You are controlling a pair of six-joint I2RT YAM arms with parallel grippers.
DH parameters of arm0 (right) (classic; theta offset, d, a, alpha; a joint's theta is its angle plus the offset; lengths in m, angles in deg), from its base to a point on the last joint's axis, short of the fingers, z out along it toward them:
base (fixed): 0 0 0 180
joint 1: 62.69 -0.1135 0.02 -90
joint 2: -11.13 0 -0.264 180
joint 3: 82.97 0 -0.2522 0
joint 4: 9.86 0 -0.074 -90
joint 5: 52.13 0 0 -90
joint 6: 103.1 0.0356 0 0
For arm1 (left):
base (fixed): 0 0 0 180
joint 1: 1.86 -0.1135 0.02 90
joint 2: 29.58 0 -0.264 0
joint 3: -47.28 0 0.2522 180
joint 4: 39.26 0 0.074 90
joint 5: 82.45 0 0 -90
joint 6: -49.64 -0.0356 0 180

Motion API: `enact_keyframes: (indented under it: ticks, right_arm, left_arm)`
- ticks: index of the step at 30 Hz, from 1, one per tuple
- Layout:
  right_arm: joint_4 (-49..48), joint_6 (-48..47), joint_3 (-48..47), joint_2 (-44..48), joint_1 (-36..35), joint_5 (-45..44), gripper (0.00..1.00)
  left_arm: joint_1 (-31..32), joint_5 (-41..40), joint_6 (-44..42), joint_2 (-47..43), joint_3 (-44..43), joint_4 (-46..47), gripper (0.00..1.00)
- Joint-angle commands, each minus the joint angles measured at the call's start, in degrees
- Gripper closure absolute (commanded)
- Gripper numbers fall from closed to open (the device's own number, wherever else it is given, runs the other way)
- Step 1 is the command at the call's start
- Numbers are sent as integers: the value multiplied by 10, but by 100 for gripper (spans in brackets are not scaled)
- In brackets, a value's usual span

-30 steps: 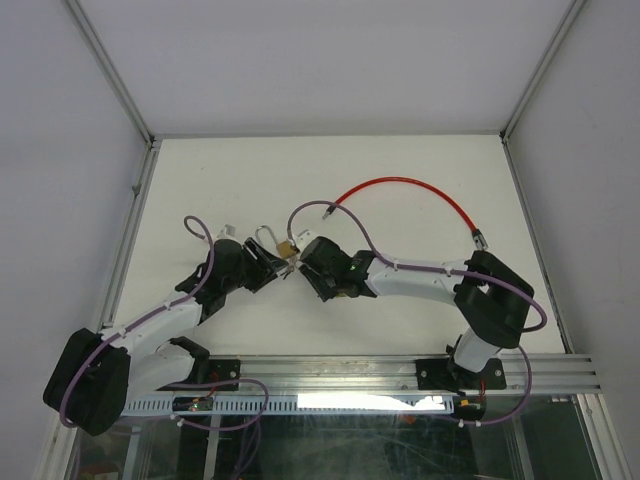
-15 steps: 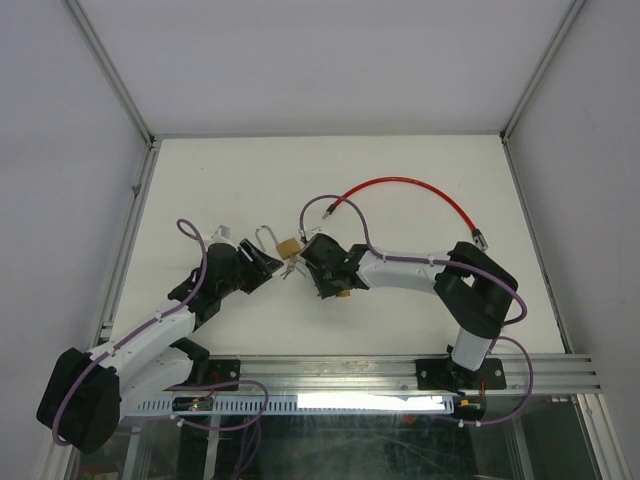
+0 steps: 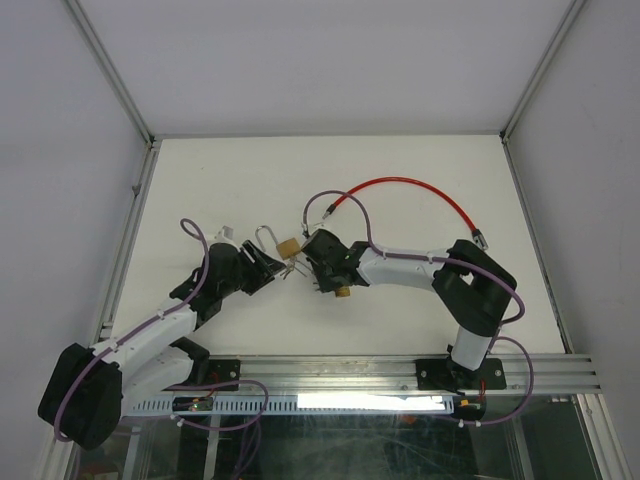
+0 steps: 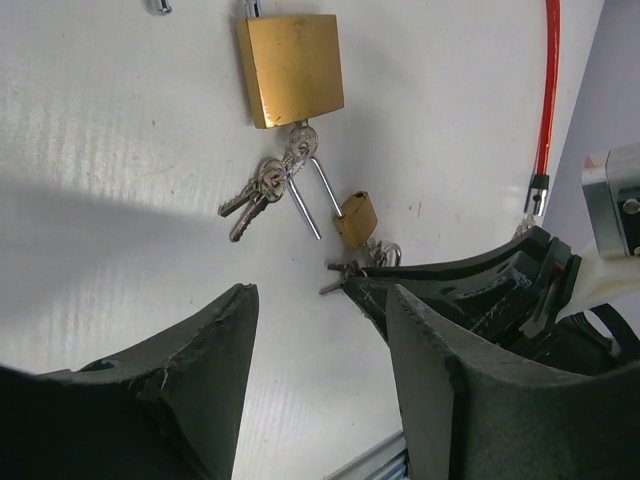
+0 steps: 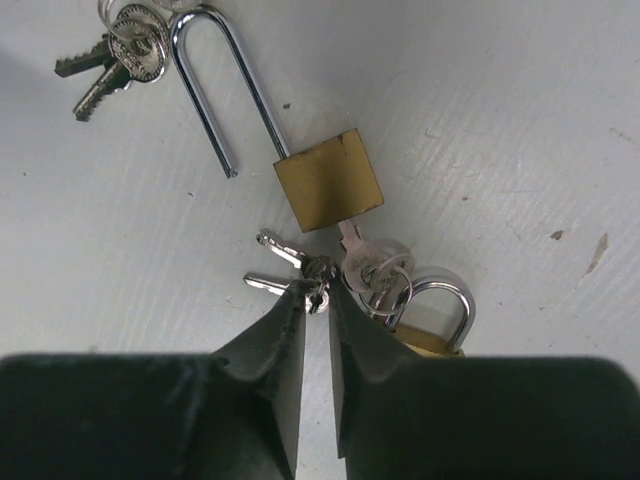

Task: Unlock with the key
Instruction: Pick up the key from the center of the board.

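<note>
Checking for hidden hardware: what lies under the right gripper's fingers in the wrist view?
Silver keys stick out at the tips of the right gripper's fingers. A second padlock shows its shackle arch beside them. Its brass body is mostly covered by the fingers.

On the white table (image 3: 420, 170), the left gripper (image 3: 270, 264) and the right gripper (image 3: 304, 262) meet near the middle, tips close together, with small keys (image 3: 289, 269) between them. A brass padlock (image 3: 288, 245) lies just beyond the tips, its silver shackle toward the left. A red cable (image 3: 410, 188) arcs across the table behind the right arm.
</note>
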Motion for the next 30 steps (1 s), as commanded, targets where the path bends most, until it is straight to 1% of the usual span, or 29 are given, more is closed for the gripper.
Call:
enact_keyframes:
  ticks: [1,4,13,22,30]
  right_arm:
    - [-24,-8,-14,-12,1,-1,87]
    - [-44,-23,-4,10,0,2,100]
    - [-131,-73,41,108,-10,6,100]
    - [-186,-108,75,151,-25,-7,100]
    - [-222,-84,94,168,-33,-11,100]
  left_arm:
    - [-4,45,7,10,9,55,45]
    - [-4,64,19,20,14,75,45]
    - [-4,118,60,47,21,140,45]
    - [-4,167,104,84,27,210,46]
    - [-2,169,133,96,38,253,57]
